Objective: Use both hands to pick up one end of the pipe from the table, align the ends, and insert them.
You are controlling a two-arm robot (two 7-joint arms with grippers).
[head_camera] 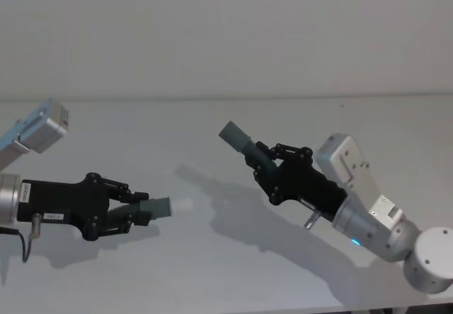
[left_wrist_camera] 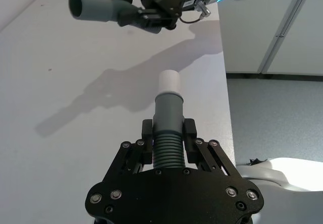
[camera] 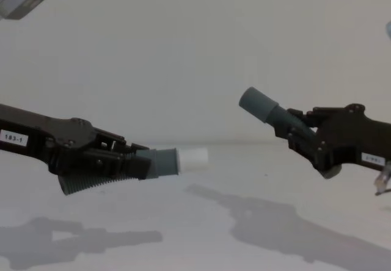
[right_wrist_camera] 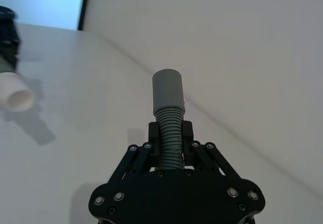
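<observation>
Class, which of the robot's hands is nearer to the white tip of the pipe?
Left. The left hand holds the white-tipped piece, just behind the white tip; the right hand, holding the grey-cuffed piece, is apart across a gap.

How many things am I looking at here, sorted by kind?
Grippers: 2, the left gripper and the right gripper, each with jaws shut on a hose piece.
Hose pieces: 2, the white-tipped piece and the grey-cuffed piece, held apart.
Tables: 1, the white table.
Total: 5.
</observation>
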